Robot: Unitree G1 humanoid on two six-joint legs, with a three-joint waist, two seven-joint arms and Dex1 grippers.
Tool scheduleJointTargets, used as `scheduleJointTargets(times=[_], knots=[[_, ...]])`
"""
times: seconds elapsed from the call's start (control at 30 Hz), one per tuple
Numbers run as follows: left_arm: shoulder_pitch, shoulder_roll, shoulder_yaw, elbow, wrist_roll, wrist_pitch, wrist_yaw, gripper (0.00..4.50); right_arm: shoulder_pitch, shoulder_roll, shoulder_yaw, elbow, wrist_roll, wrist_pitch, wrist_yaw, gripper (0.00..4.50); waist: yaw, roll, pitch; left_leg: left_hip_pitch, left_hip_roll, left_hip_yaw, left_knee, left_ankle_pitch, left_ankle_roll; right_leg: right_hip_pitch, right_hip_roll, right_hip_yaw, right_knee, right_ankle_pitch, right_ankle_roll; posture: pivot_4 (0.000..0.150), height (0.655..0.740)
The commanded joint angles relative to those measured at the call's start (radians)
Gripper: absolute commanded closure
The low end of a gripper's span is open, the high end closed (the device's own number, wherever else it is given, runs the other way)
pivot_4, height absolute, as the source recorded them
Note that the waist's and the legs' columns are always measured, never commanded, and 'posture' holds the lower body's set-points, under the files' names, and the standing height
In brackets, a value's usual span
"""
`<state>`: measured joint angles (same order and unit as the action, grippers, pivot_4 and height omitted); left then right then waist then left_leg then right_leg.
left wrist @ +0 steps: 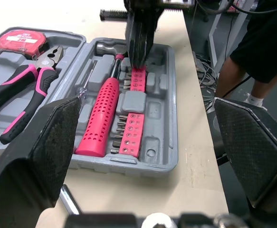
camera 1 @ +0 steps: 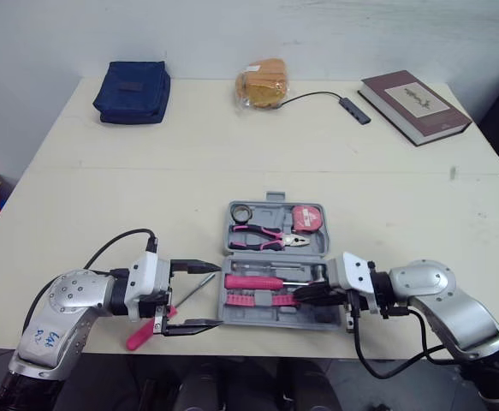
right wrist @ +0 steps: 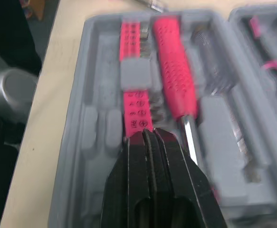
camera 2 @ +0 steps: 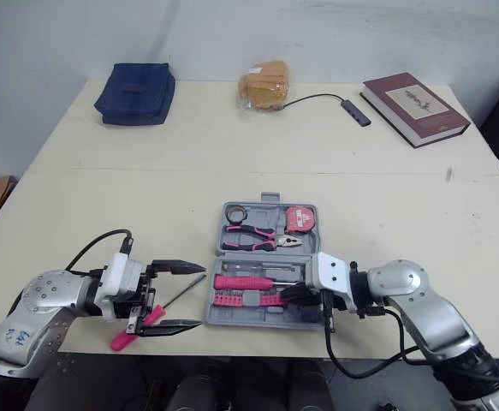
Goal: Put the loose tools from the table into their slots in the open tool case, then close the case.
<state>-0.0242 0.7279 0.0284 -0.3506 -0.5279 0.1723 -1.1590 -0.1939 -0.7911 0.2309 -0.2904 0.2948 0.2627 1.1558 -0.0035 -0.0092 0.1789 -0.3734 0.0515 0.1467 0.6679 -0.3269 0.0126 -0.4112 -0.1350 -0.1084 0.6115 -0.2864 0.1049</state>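
The grey tool case (camera 1: 266,325) lies open near the table's front edge. Its far half holds pink pliers (camera 1: 266,238), a tape measure (camera 1: 307,218) and a tape roll (camera 1: 243,211). Its near half holds a pink-handled hammer (camera 1: 253,281) and a pink bit holder (right wrist: 134,102). A loose screwdriver (camera 1: 138,336) with a pink handle lies on the table left of the case. My left gripper (camera 1: 199,295) is open just above it, one finger on each side of the shaft. My right gripper (camera 1: 305,295) is shut, its tips right over the bit holder's right end.
Along the table's back lie a blue pouch (camera 1: 133,92), a bagged bread (camera 1: 263,84), a cable with a small hub (camera 1: 354,110) and a brown book (camera 1: 413,105). A person's legs (left wrist: 252,47) stand beyond the table's edge on the right-arm side.
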Motion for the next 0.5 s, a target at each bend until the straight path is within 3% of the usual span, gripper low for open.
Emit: scheduleJointTargets(times=[0.03, 0.37, 0.5], knots=[[0.002, 0.008, 0.006, -0.035, 0.001, -0.005, 0.000, 0.00, 0.015, -0.016, 0.048, -0.020, -0.044, 0.039, 0.005, 4.45, 0.000, 0.000, 0.000, 0.001, 0.000, 0.000, 0.000, 0.000, 0.000, 0.001, 0.000, 0.000, 0.000, 0.000, 0.000, 0.150, 0.7400], [0.013, 0.009, 0.010, -0.037, 0.007, -0.006, 0.006, 0.00, 0.009, -0.015, 0.061, -0.028, -0.079, 0.060, -0.021, 4.45, -0.001, -0.002, -0.001, 0.002, 0.001, 0.000, 0.000, 0.000, 0.000, 0.002, 0.001, 0.000, 0.000, 0.000, -0.001, 0.150, 0.7400], [0.027, 0.002, 0.036, -0.019, 0.021, -0.033, 0.024, 0.00, 0.041, 0.029, -0.050, 0.001, 0.044, -0.082, 0.035, 4.45, 0.000, -0.003, -0.002, 0.002, 0.002, 0.000, 0.000, 0.000, -0.001, 0.001, 0.001, 0.000, 0.000, 0.000, -0.001, 0.150, 0.7400]])
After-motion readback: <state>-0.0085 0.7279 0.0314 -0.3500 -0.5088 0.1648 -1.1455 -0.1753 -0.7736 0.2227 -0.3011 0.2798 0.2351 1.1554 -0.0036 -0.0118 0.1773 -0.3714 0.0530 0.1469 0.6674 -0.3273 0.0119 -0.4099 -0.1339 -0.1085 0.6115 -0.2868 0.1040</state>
